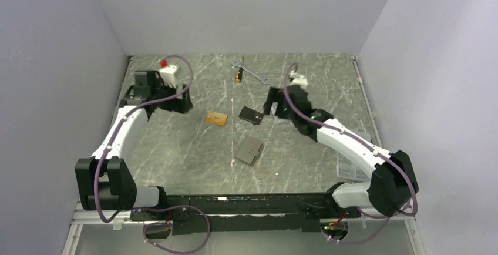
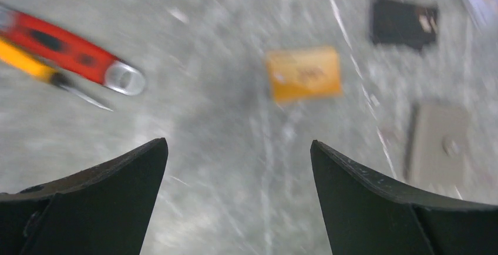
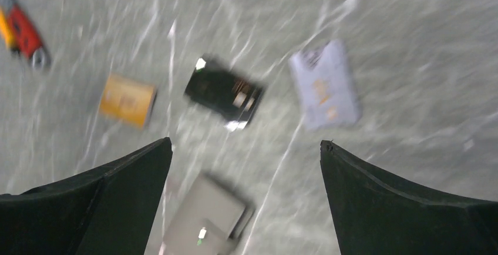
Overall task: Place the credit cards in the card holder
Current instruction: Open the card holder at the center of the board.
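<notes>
I report from the left. Left gripper [image 1: 154, 94] hangs over the far left of the marbled table [image 1: 176, 155], fingers spread wide and nothing between them; its wrist view [image 2: 238, 149] is blurred but confirms the gap. In that view a red-and-yellow handled tool [image 2: 59, 46] lies to the far left.

Next, the orange card [image 1: 216, 117] lies flat near mid-table, apart from everything. Just right of it lies the black card [image 1: 251, 115], flat, not touching the orange one. Nearer the arm bases, directly below the black card, lies the card holder [image 1: 249, 151], taupe-grey and flat on the table; all cards I see are outside it. I cannot tell whether it is fully shut.

A wrench [image 1: 253, 71] lies at the far edge, well apart from the cards.

Right gripper [image 1: 271, 104] hovers just right of the black card, fingers released and empty [image 3: 246, 143]. Its blurred wrist view shows a pale card [image 3: 325, 83] flat beside the black card; the top view hides it under the arm
</notes>
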{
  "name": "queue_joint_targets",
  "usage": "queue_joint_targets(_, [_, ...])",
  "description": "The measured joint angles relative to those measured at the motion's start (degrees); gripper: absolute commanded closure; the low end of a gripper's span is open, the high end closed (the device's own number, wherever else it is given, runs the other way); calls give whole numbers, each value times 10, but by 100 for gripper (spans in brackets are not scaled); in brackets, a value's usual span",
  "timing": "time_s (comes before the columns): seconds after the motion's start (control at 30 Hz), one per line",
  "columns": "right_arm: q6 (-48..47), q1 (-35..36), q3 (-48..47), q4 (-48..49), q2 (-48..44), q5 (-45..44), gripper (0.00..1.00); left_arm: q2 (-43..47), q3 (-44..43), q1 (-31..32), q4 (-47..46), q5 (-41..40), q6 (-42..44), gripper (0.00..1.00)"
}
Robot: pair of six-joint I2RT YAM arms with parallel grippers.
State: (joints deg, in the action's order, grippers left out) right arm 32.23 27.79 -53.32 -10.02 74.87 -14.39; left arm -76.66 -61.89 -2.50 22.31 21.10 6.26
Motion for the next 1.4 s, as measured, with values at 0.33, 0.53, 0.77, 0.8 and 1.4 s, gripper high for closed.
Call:
queue_joint_targets(0.33, [98, 277, 25, -116, 16, -112, 2, 27, 49, 198, 100, 40, -29, 1])
queue_joint_targets(0.53, [144, 353, 25, -120, 99, -125, 8, 27, 97, 208, 68, 91, -56, 1])
queue_joint_targets(0.77, [173, 358, 41, -96, 147, -127, 14, 30, 114, 230, 33, 119, -75, 1])
queue_joint_targets(0.8, [174, 357, 43, -92, 150, -127, 15, 32, 122, 232, 25, 121, -77, 1])
queue_joint_targets(1.4, [203, 299, 130, 47, 134, -107, 47, -27, 181, 299, -65, 126, -150, 1])
